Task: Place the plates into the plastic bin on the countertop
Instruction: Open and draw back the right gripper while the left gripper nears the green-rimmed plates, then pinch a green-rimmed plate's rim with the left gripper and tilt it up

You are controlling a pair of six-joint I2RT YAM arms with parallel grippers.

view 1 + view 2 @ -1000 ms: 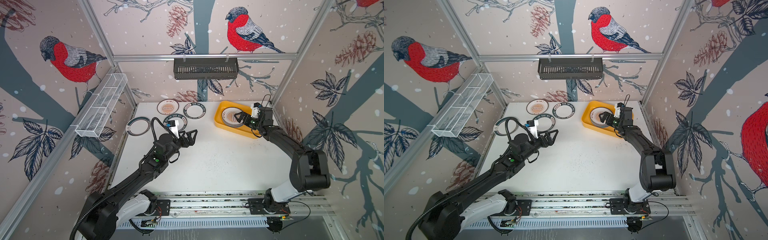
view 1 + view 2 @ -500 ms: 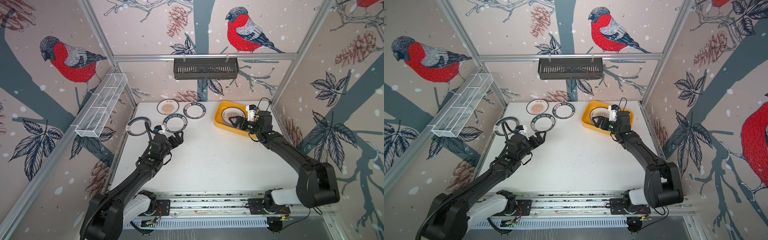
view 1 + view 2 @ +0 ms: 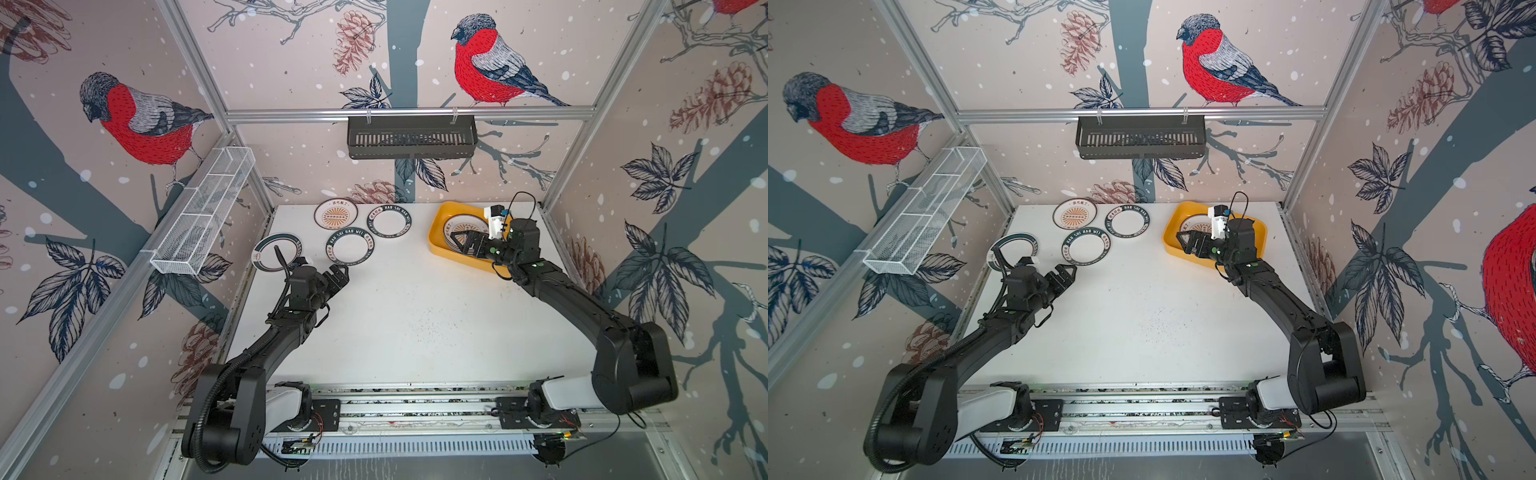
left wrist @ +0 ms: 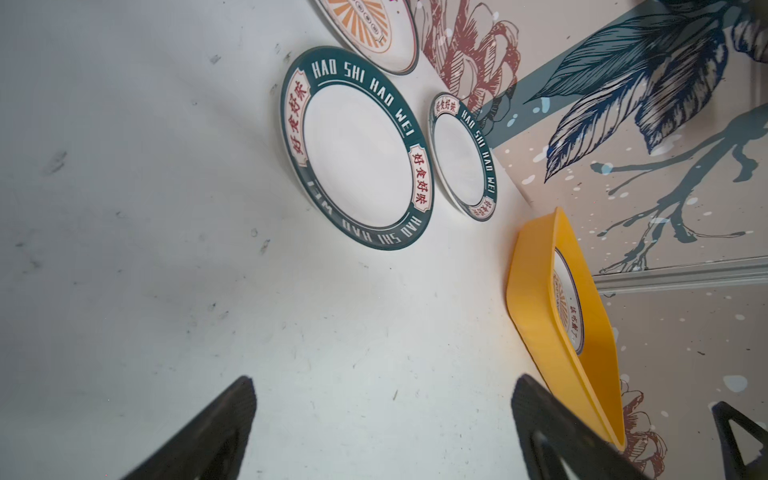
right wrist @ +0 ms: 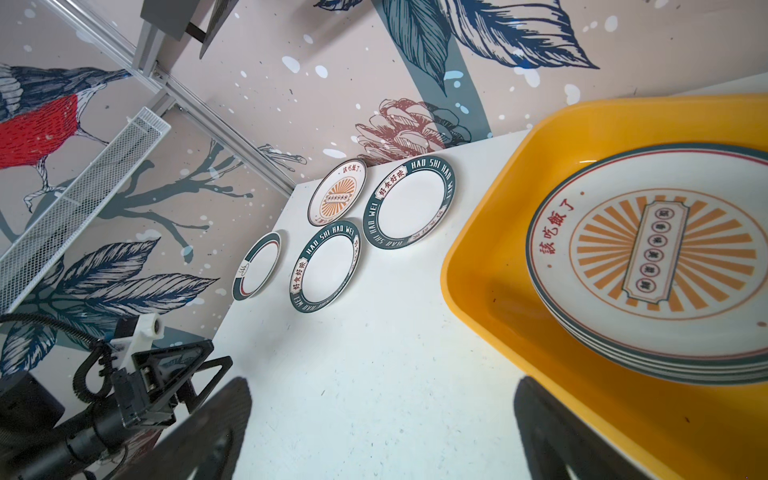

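As the left end effector (image 3: 340,272) is spread empty, the flat plate (image 3: 388,222) nearest the bin (image 3: 434,243) could be shoved instead of gripped.

Four loose plates on the tabletop, one stack in the plastic bin.

Plastic bin (image 3: 434,242): shallow, yellow, rounded corners, flat on the white tabletop (image 3: 415,324), under the right gripper (image 3: 459,244). Inside is a stack of plates (image 5: 648,266), several deep, face up, with an orange sunburst design on top. Nearest lettered plate (image 3: 350,246), with a dark green HAO SHI HAO WEI rim, lies flat just ahead of the left gripper (image 3: 340,272), not touching it. Second lettered plate (image 3: 389,221) lies beyond it, on the bin side. Sunburst plate (image 3: 336,213) lies farthest ahead of that gripper, at the tabletop's back edge. Green-rimmed plate (image 3: 266,255) with a small emblem lies to that gripper's left. All four are face up and close-set; rim contact unclear.
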